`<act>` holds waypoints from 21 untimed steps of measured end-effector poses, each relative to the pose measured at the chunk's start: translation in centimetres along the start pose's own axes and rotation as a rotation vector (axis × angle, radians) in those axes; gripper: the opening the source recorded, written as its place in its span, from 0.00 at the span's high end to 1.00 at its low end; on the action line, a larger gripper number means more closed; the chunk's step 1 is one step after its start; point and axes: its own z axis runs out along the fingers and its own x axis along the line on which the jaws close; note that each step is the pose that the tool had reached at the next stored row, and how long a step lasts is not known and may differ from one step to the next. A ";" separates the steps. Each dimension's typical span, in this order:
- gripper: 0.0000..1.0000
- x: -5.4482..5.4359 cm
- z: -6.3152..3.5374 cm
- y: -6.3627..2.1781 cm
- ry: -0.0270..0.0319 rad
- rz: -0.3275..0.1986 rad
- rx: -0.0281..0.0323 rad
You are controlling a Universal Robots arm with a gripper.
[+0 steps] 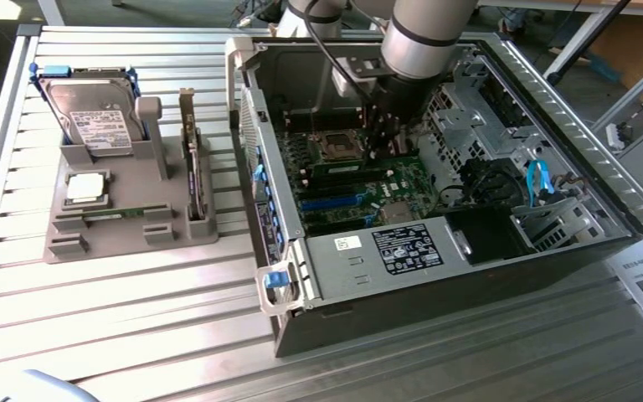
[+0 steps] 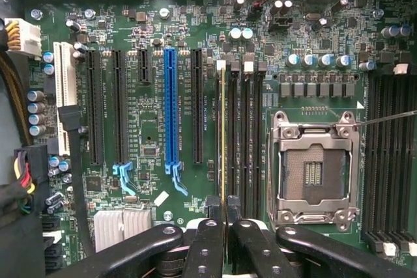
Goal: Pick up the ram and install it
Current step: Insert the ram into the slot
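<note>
Inside the open computer case (image 1: 545, 92), my gripper (image 1: 387, 144) reaches down over the motherboard (image 1: 400, 188). In the wrist view the gripper (image 2: 223, 218) is shut on the ram (image 2: 223, 128), a thin green stick seen edge-on. The ram stands in line with the outermost of the dark memory slots (image 2: 246, 135) beside the CPU socket (image 2: 313, 170). How deep it sits in that slot I cannot tell. A second green ram stick (image 1: 115, 213) lies in the grey holder (image 1: 120, 239) outside the case.
The grey holder also carries a silver hard drive (image 1: 98, 117), an upright dark expansion card (image 1: 193, 163) and a CPU chip (image 1: 84, 188). A blue slot (image 2: 171, 109) and black slots lie beside the memory slots. A power supply (image 1: 405, 247) fills the case's near side.
</note>
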 end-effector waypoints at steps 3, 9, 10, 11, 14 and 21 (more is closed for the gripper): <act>0.88 0.0 0.18 0.00 -0.0001 0.000 0.0000; 0.88 0.0 0.44 0.01 -0.0002 0.000 0.0001; 0.88 0.0 0.50 0.01 -0.0001 0.000 0.0001; 0.88 0.0 0.57 0.02 -0.0001 0.000 0.0000; 0.88 0.0 0.76 0.02 -0.0001 0.000 0.0000; 0.88 0.0 0.99 0.03 0.0001 0.000 -0.0001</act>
